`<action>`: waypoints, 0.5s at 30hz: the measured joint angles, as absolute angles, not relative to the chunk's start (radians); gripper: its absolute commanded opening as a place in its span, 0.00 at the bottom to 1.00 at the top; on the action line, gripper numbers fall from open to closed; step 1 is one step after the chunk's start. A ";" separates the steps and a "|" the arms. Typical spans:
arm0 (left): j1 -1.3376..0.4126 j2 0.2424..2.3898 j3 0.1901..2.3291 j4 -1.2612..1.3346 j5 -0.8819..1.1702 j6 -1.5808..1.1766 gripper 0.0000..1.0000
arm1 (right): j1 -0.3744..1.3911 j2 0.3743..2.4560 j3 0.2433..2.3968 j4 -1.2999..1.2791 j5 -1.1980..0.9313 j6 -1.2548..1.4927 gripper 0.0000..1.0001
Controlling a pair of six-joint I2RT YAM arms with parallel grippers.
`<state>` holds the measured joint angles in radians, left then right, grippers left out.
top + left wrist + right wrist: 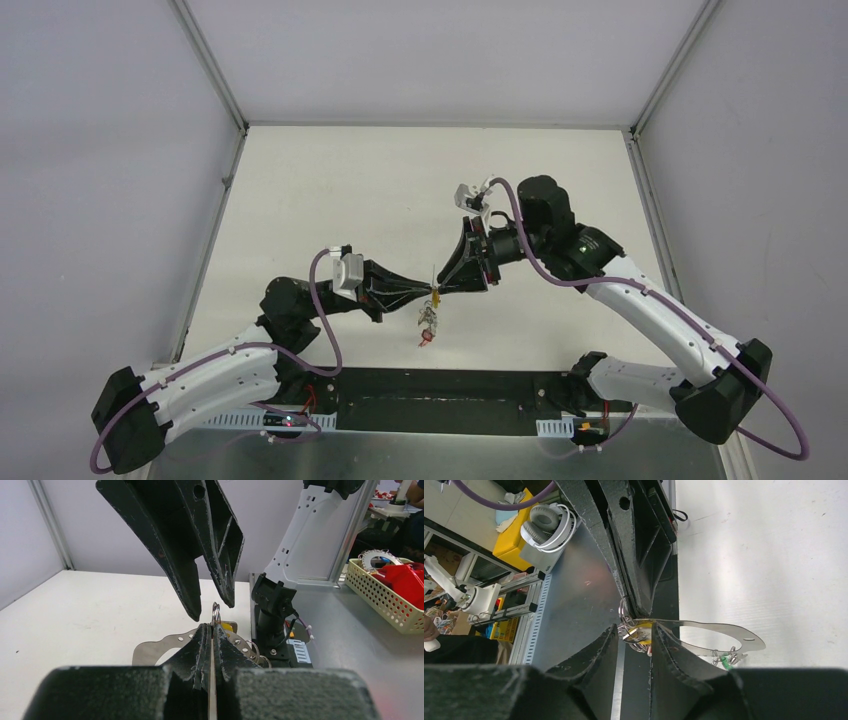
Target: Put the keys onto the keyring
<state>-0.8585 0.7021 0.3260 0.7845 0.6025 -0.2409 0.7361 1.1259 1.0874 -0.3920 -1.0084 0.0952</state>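
Keyring: one, a flat grey metal loop with small holes along its band. Hangs clear of the white table, over its near half, midway between the two arms. Pinched at one end by the left gripper, jaws pressed fully together on the thin metal edge, the rest of the loop jutting out sideways with nothing under it.

Keys: bunched at the gripped end and dangling beneath it. Too tangled to count blade by blade. Three tags made out:
- One yellow tag, right at the pinch point.
- One red tag, lowest in the bunch.
- One green tag, close against the loop's far stretch.

Several small wire rings among them, number unclear.

Right gripper: one, meeting the left tip to tip from the opposite side. Jaws partly apart, straddling the yellow tag and a small ring, with a gap on one side. Nothing seen clamped between them.

Containers: one cream perforated basket, off the table to the side in the left wrist view. Holds red things, kind unclear.

Also one pair of white headphones in the right wrist view, beyond the table's edge, next to something yellow.
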 measured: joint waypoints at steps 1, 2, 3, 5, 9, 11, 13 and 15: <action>-0.859 0.703 0.326 0.787 0.603 -0.244 0.00 | 0.736 1.126 1.084 -0.385 -1.010 0.101 0.30; -0.859 0.705 0.326 0.789 0.603 -0.245 0.00 | 0.736 1.126 1.081 -0.382 -1.011 0.105 0.28; -0.859 0.706 0.326 0.790 0.602 -0.245 0.00 | 0.736 1.126 1.078 -0.376 -1.010 0.109 0.24; -0.859 0.707 0.326 0.793 0.602 -0.247 0.00 | 0.736 1.126 1.073 -0.367 -1.010 0.112 0.19; -0.859 0.707 0.324 0.793 0.599 -0.247 0.00 | 0.736 1.126 1.065 -0.359 -1.010 0.117 0.11; -0.859 0.707 0.323 0.793 0.597 -0.247 0.00 | 0.736 1.126 1.064 -0.358 -1.010 0.118 0.07; -0.859 0.706 0.323 0.791 0.592 -0.247 0.00 | 0.736 1.125 1.058 -0.354 -1.010 0.118 0.03; -0.859 0.706 0.321 0.787 0.585 -0.247 0.00 | 0.736 1.123 1.050 -0.354 -1.010 0.115 0.00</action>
<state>-0.8585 0.7059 0.3206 0.7868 0.5854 -0.2470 0.7361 1.1229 1.0500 -0.3538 -1.0096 0.1146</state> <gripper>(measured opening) 0.011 0.049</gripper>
